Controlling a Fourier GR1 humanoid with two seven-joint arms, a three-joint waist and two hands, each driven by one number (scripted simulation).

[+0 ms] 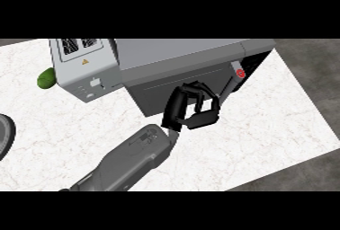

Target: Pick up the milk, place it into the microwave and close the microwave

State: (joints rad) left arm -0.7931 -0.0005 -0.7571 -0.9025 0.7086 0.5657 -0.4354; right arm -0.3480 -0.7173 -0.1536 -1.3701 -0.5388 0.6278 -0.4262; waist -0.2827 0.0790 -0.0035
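Right hand at the microwave door, milk out of sight.

One grey forearm comes up from the lower edge and ends in the black right hand (191, 108), which lies against the dark front of the microwave (166, 60) on the white marbled desk (266, 134). Its fingers (203, 96) are curled, with gaps between them, and they hold nothing that can be seen; their tips sit just beside the door's (192, 78) right edge, near a small red mark (240, 73). The milk shows nowhere, so it cannot be told whether it is inside the microwave. A green object (46, 78) lies on the desk, touching the toaster's left side. A dark round rim (5, 134) cuts in at the left edge.
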